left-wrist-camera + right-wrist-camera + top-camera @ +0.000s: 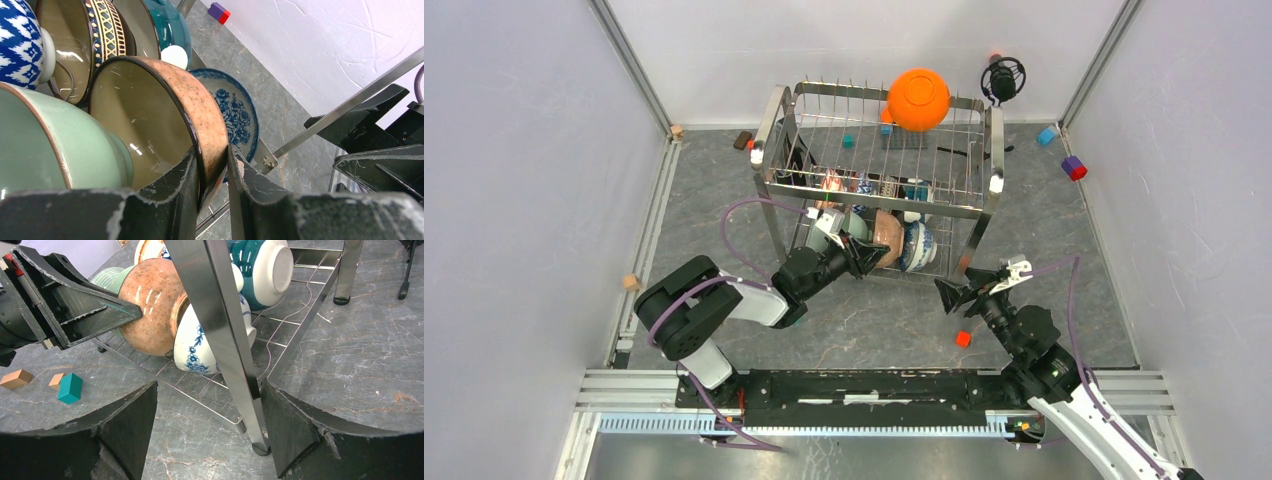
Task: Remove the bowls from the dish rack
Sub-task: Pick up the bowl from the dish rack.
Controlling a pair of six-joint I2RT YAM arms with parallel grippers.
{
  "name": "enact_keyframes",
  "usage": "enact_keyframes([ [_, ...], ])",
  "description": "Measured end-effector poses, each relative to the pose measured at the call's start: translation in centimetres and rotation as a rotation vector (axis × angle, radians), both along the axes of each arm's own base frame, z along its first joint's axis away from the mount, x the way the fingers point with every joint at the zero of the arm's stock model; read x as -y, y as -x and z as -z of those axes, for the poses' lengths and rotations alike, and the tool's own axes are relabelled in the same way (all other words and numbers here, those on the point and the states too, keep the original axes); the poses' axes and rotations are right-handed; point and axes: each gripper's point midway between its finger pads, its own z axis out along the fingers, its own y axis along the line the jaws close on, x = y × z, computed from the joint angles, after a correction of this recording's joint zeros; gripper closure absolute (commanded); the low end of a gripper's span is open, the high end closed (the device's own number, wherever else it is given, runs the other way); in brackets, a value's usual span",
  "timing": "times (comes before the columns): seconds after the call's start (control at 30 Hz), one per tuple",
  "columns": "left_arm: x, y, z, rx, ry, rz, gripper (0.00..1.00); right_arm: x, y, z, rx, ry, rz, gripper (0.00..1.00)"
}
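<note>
Left wrist view's edge crops pale green bowl [50, 145] — blue-patterned bowl [17, 45] too.

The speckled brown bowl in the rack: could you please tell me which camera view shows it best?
The left wrist view: the speckled brown bowl sits mid-view, rim pinched by the left gripper. The right wrist view shows its outside; the top view, a sliver.

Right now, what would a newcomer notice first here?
The bright orange bowl on the dish rack's top tier, just right of centre, grabs the eye. Below, the left gripper pinches the rim of a brown speckled bowl on the lower tier; the right gripper hangs open beside the rack.
</note>
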Motion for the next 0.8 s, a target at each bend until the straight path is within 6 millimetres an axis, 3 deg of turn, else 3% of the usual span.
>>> enact_keyframes([
  [0.8, -0.05, 0.21, -0.27, 0.009, 0.01, 0.027, 0.98, 0.5, -0.39, 0.57, -0.022, 0.007, 0.039, 0.16],
])
